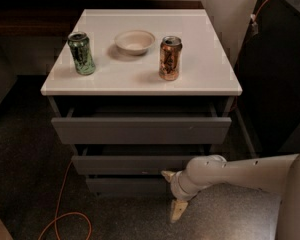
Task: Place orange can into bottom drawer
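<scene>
The orange can (170,58) stands upright on the white tabletop (210,79), right of centre. Below the top are three dark grey drawers; the bottom drawer (126,185) is the lowest and narrowest, its front showing just above the floor. My gripper (172,193) hangs low at the right end of that drawer's front, on the end of the pale arm reaching in from the right. It is open: one fingertip (167,174) is near the drawer's right corner, the other (177,211) points down at the floor. Nothing is between them.
A green can (81,53) stands at the tabletop's left and a pale bowl (135,41) at the back middle. The top drawer (140,130) and middle drawer (135,164) stick out slightly. An orange cable (65,209) loops on the floor. A dark cabinet (280,84) stands at right.
</scene>
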`<state>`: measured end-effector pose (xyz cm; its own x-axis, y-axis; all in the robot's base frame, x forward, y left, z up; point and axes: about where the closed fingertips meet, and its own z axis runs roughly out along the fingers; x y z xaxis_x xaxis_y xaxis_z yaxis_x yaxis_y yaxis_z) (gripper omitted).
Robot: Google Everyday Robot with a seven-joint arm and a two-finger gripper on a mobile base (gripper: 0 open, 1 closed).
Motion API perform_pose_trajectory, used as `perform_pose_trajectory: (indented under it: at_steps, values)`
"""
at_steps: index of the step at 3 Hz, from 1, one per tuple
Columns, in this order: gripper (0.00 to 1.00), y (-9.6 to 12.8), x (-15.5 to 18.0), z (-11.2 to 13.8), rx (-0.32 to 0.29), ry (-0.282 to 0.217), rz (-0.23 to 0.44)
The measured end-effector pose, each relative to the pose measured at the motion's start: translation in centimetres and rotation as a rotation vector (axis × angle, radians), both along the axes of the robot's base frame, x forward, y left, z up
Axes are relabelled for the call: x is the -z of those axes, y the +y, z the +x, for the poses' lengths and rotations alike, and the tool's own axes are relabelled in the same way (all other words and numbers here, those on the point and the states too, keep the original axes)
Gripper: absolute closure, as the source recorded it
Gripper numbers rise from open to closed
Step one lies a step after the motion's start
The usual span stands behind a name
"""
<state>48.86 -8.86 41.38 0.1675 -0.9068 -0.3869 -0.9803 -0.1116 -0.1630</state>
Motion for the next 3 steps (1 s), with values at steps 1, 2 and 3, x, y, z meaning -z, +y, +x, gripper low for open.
perform_pose_trajectory:
  at_steps: [1,2,3]
  values:
    - [0.00,0.6,3.7,0.6,-0.026,-0.024,-0.007]
    - [0.00,1.3,7.0,1.0,-0.044,-0.044,0.003]
    - [0.00,1.7,12.5,1.2,-0.065,-0.053,0.012]
